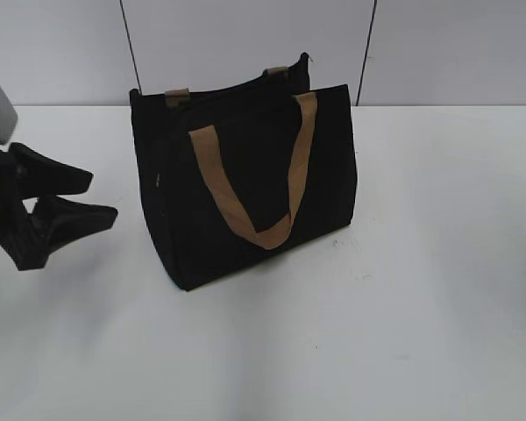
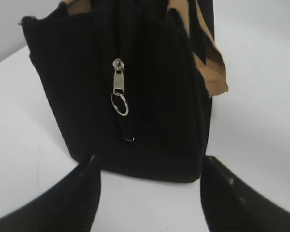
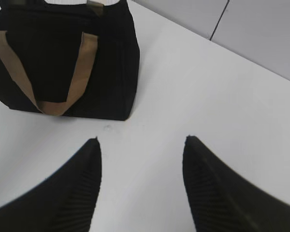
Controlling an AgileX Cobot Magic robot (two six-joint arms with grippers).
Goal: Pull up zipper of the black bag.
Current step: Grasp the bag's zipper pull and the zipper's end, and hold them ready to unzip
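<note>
A small silver zipper [image 2: 119,87] hangs midway on the black bag's [image 1: 245,184] narrow end, on a white table [image 1: 438,263]. The left gripper [image 2: 150,193] faces it, spread and empty; the right gripper [image 3: 142,188] waits spread, apart. The tiny ring could slip free, or the unsteadied bag tip.

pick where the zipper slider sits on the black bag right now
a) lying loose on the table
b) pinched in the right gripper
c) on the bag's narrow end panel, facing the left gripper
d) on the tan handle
c: the left wrist view shows the zipper hanging on the narrow end of the black bag, straight ahead of the open left gripper and untouched.
</note>
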